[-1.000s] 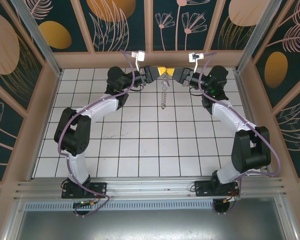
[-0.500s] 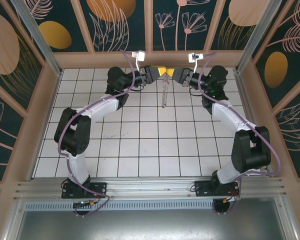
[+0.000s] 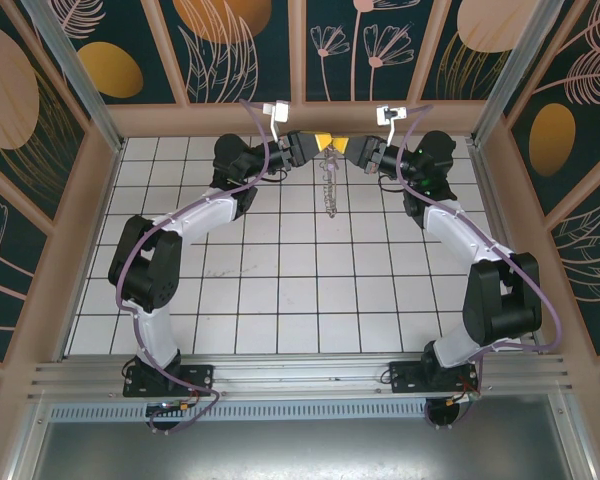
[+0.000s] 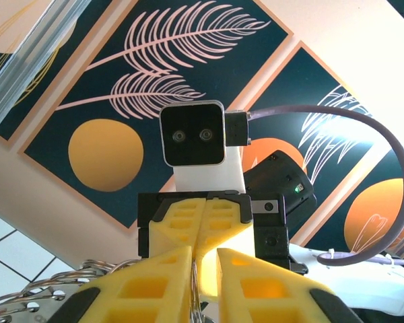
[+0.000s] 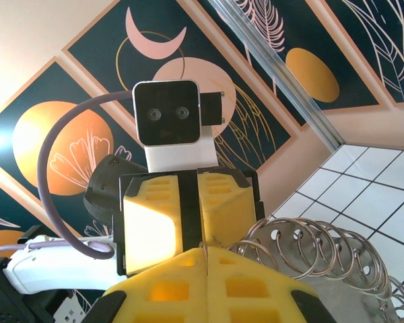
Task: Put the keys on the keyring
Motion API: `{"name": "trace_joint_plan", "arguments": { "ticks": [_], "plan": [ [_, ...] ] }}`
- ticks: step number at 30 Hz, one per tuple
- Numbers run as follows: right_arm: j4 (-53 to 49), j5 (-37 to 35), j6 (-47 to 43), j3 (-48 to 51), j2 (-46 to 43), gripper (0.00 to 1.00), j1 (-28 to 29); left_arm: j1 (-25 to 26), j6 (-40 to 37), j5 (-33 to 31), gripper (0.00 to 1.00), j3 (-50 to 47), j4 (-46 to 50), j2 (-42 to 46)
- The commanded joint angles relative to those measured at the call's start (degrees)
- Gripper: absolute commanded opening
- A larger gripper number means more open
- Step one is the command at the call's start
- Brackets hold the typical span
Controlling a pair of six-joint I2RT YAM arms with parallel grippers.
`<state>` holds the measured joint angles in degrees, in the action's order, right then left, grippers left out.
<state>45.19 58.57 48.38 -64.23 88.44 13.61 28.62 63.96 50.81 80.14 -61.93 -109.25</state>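
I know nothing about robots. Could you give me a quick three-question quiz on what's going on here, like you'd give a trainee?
1. True or false: the keyring lies down by the arms' bases.
2. What directly faces the left gripper? A) the right gripper B) a person's hand C) a bowl
3. Fill in: both grippers are tipped in the colour ____.

Key:
1. False. It hangs up between the two grippers.
2. A
3. yellow
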Motion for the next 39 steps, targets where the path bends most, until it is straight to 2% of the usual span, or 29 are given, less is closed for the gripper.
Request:
{"name": "trace_joint_plan", "arguments": {
  "ticks": [1, 7, 16, 19, 24, 25, 26, 27, 29, 32, 39],
  "plan": [
    [1.94, -0.21, -0.56, -1.41, -0.24, 0.00, 0.03, 0.56, 0.20, 1.48, 0.14, 0.63, -3.81, 0.36],
    [2.24, -0.12, -0.37, -1.34, -0.03, 0.00, 0.02, 0.56, 0.11, 0.93, 0.14, 0.72, -3.46, -0.21],
    [3.26, 0.00, 0.33, -1.33, 0.67, 0.00, 0.03, 0.82, 0.20, 1.77, 0.06, 2.04, -3.35, -1.52],
    [3.28, 0.06, 0.44, -1.34, 0.78, 0.00, 0.03, 0.91, -0.46, 2.04, 0.00, 2.39, -2.56, -1.82],
    [3.06, -0.33, 0.43, -1.68, 0.85, 0.00, 0.06, 0.91, -2.85, 2.42, 0.00, 2.47, 0.49, -1.57],
    [2.75, -0.36, 0.32, -1.77, 0.84, 0.00, 0.02, 0.93, -3.96, 2.60, 0.03, 2.62, 2.10, -1.35],
    [2.46, -0.38, 0.15, -1.93, 0.79, 0.00, 0.03, 0.91, -5.22, 2.64, 0.15, 2.74, 4.01, -1.06],
    [2.13, -0.45, -0.09, -2.02, 0.76, 0.00, 0.07, 0.91, -6.22, 2.76, 0.22, 2.87, 5.52, -0.88],
    [0.84, -0.47, -1.04, -2.28, 0.68, 0.00, 0.08, 0.89, -7.71, 3.11, 0.25, 2.92, 7.44, -0.37],
    [-0.62, -0.39, -1.91, -2.57, 0.56, 0.00, -0.04, 0.91, -9.33, 3.42, 0.22, 3.17, 9.51, 0.13],
    [-2.62, -0.52, -3.35, -2.22, -0.40, 0.00, -0.10, 0.91, -9.34, 2.83, 0.05, 2.87, 9.38, 0.55]
  ]
}}
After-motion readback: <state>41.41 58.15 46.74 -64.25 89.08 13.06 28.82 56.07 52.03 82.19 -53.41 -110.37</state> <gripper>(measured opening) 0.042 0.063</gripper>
